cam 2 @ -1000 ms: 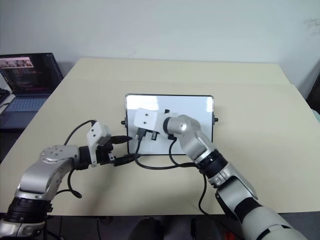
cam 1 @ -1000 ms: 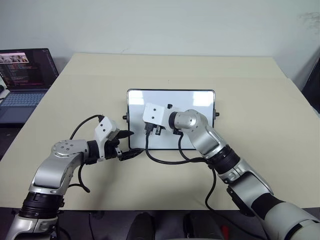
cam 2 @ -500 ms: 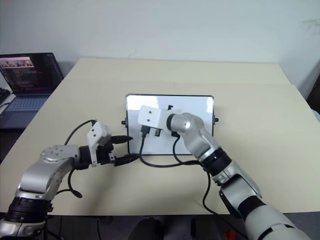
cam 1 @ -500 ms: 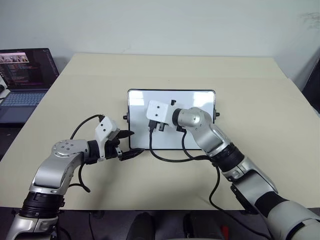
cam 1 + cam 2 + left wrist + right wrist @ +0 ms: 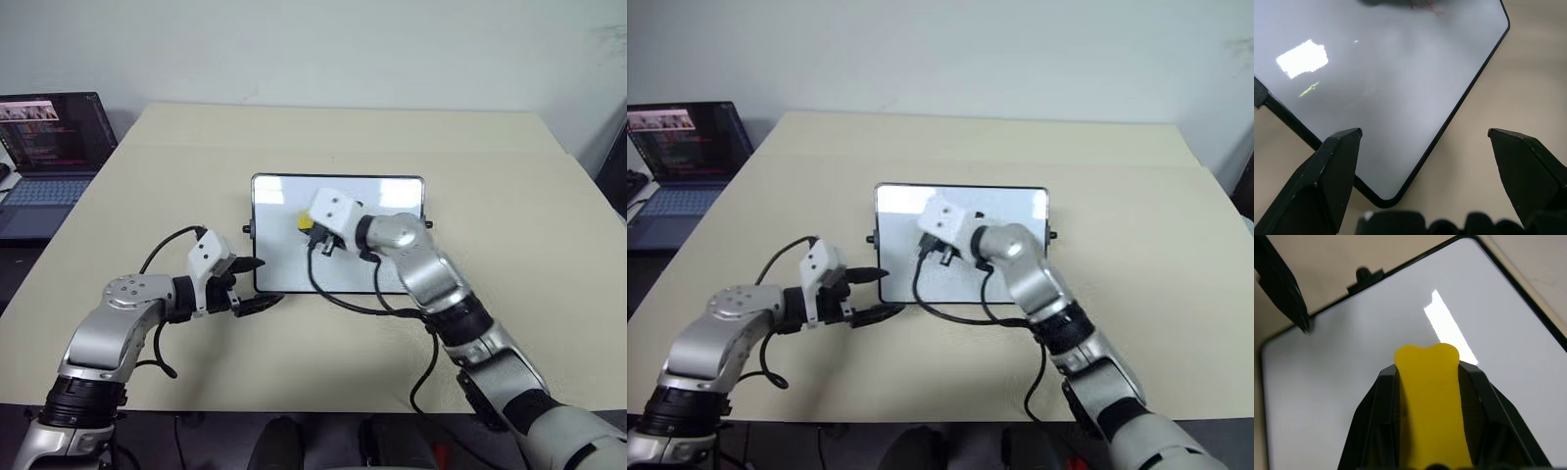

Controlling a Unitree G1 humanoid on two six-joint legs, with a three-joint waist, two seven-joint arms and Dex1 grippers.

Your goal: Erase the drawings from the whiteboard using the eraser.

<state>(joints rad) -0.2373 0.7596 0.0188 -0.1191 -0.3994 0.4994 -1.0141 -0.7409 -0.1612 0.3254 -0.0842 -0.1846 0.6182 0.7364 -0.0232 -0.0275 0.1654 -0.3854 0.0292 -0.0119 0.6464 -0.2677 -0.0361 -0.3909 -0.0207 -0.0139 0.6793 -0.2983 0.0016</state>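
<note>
Pinching eraser (image 5: 1430,401) | right hand (image 5: 1427,377) (clamped) | over whiteboard (image 5: 284,255)

Your whiteboard (image 5: 338,264) stands tilted at the middle of the table (image 5: 509,196). The laptop (image 5: 49,147) sits off the table's far left corner. Your left gripper (image 5: 257,283) is at the board's near left corner, one finger over the board, the other off its near edge. Your right gripper (image 5: 310,226) is above the board's left half, with the eraser (image 5: 306,222) between its fingers. A drawing (image 5: 1423,6) lies on the board beyond the left gripper.
</note>
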